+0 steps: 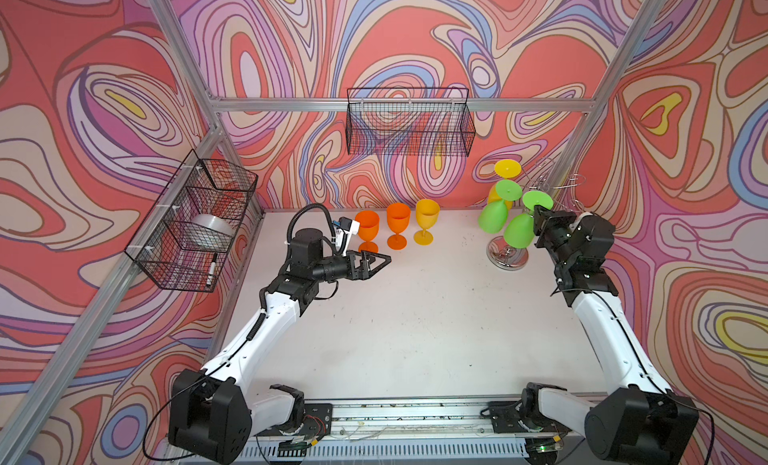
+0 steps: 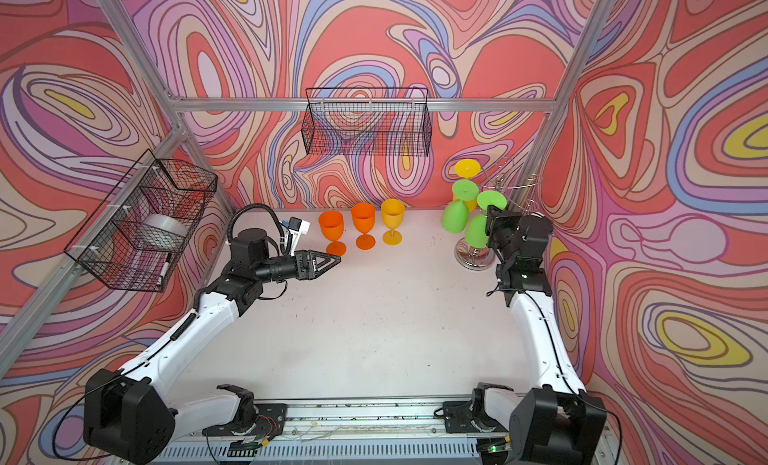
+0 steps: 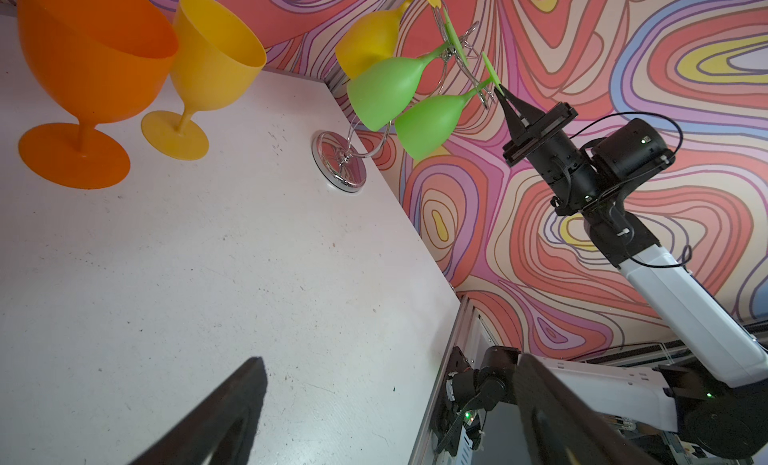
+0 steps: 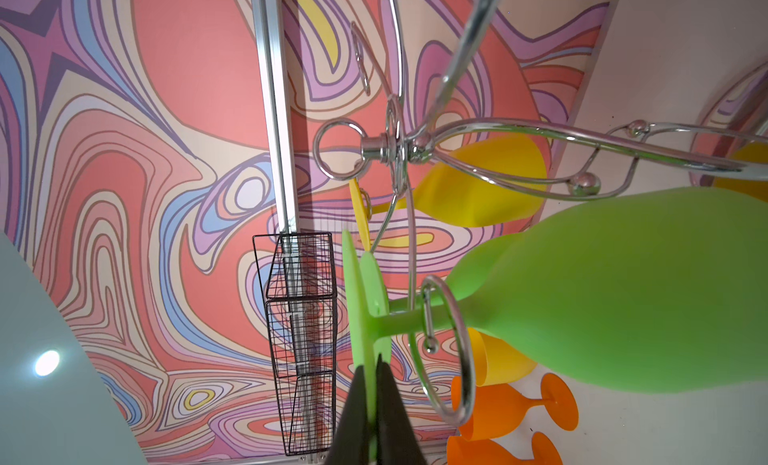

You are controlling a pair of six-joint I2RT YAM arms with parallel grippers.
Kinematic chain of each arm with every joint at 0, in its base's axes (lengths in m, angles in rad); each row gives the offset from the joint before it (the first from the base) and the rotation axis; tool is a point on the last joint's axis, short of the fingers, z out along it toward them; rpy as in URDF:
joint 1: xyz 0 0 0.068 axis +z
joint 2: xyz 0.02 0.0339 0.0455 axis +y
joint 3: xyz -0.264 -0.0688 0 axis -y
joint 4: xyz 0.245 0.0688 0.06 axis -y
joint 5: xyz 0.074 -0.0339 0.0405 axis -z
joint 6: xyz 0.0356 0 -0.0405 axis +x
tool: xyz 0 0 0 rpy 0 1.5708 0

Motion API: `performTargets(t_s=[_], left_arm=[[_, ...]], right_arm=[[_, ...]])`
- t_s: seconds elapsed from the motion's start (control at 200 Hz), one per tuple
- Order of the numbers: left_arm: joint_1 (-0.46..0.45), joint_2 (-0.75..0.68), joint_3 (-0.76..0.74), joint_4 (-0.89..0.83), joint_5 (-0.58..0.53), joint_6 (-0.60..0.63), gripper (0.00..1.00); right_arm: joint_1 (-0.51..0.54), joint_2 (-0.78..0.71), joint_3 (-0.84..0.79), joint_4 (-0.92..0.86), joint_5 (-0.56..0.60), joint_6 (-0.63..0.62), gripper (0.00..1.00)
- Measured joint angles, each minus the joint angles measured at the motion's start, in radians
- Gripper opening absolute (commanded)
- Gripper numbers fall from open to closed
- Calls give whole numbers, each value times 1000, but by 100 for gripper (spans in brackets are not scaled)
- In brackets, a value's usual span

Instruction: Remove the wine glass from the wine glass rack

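Nearby, left gripper (image 1: pixel 380 261): hovers above the table (image 1: pixel 415 326) with jaws spread wide, holding nothing, well apart from the wine glass rack (image 1: pixel 508 254).
Beyond it, right gripper (image 4: pixel 372 373): clamps shut on the rim of the flat foot of the green wine glass (image 4: pixel 623 292).
Glass position: hangs bowl-down and tilted on the rack, stem passing through a chrome loop (image 4: pixel 469 367), not yet free.
Neighbours: crowd close, a second green glass (image 1: pixel 493 218) just beside with feet nearly overlapping, a yellow glass (image 1: pixel 507 168) hung farther back.
Risk, grip: could slip, with only a thin edge of smooth plastic pinched.
Risk, loop: could snag the foot on the wire if pulled sideways rather than out through the opening; might then drag or tip the whole stand.
Risk, neighbours: could knock the second green glass loose while swinging the bowl clear.
Far edge, standing glasses (image 1: pixel 398 226): stand upright in a row, well apart from the rack, likely out of harm's way.
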Motion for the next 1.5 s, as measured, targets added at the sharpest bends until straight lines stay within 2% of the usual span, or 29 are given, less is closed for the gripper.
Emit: performTargets(t_s=[0.27,0.776,1.212,1.502], left_arm=[[0,0,0,0,0,0,93],[0,0,0,0,0,1,93],[0,0,0,-8,-2,3,93],[0,0,0,-15,-3,4,93]], right_arm=[[16,24,45,-26,-57,-22,0],[138,177,172,-18,-81,-69,0],[105,239,319,-117,-182,-152,0],[77,251,339,-163,-220,-165,0]])
